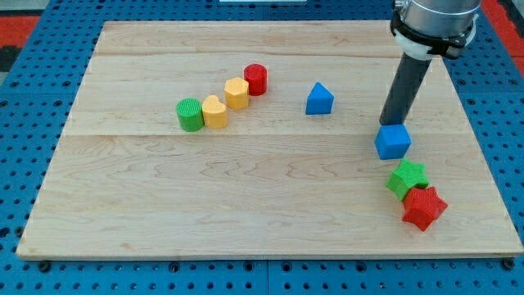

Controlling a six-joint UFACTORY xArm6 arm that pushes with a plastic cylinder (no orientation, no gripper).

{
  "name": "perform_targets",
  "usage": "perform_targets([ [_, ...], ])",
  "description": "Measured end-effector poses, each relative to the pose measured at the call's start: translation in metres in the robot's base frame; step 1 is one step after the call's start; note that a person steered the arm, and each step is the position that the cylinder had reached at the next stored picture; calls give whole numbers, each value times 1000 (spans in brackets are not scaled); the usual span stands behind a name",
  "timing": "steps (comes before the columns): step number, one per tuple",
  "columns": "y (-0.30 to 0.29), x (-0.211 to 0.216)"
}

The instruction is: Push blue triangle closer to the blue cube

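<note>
**A:** So where's my tip [391, 124] at? No jaws on this rig, just a rod.

**B:** Parked right behind the blue cube [393, 141], at its top edge. The blue triangle [319, 99] sits well apart, toward the view's left.

**A:** So the push hasn't started?

**B:** Looks that way. I'd swing round to the triangle's left side, then shove it right.

1. A robotics lab bench: a pale wooden board [246, 205] lies on blue perforated matting [33, 98].
2. At 1 o'clock, a robot arm's metal collar [434, 20] carries a dark rod [404, 90].
</note>
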State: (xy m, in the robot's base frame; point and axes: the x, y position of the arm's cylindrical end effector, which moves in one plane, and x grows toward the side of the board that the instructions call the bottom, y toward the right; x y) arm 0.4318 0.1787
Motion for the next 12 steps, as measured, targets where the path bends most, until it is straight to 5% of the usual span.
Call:
perform_targets([
  [3, -5, 17],
  [5, -11, -123],
  [6, -71, -131],
  [8, -119, -82],
  [10, -97, -16],
  [12, -81, -30],
])
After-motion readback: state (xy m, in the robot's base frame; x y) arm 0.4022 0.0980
